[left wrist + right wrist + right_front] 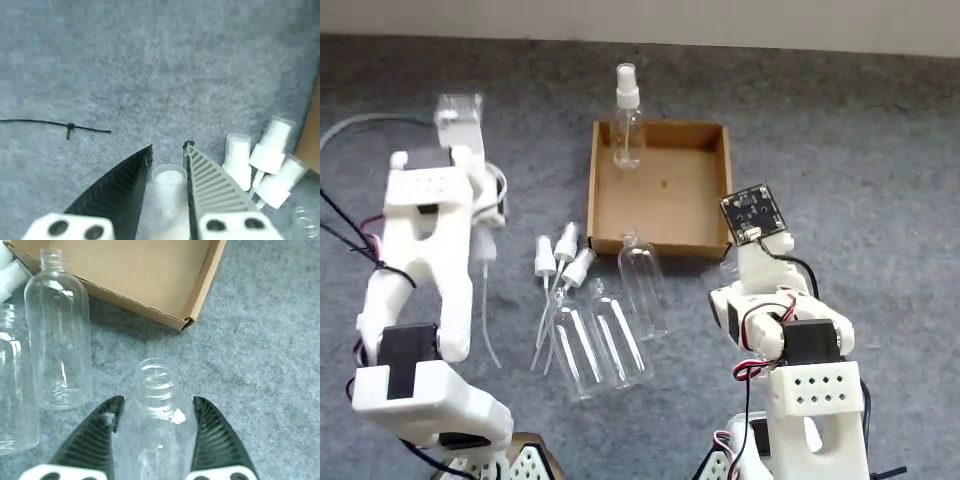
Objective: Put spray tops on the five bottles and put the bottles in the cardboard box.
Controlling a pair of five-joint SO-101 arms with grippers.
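Right wrist view: the right pincer (157, 402) is closed around the body of an open bottle (157, 430). The bottle's long axis runs straight out from the jaws, bare neck leading, toward the near corner of the cardboard box (205, 290). The left wrist view has the left pincer (168, 148) narrowed onto a spray top (167, 185), gripped between the fingers just behind their tips.

The coming move turns on bringing these two together. In the high view they are well apart, one arm at each side of the table (850, 130). Between them are three loose spray tops (560, 255) and three uncapped bottles (610, 340) lying on their sides. The held top's dip tube (485, 310) trails back along the left arm, so I judge that tube must first be lined up with the bottle's neck. That calls for one arm to swing inward over the clutter, or both.

A capped bottle (628, 120) already stands in the far corner of the box. By my count that is one finished and four to go. The likeliest slip is the thin tube missing the narrow mouth.
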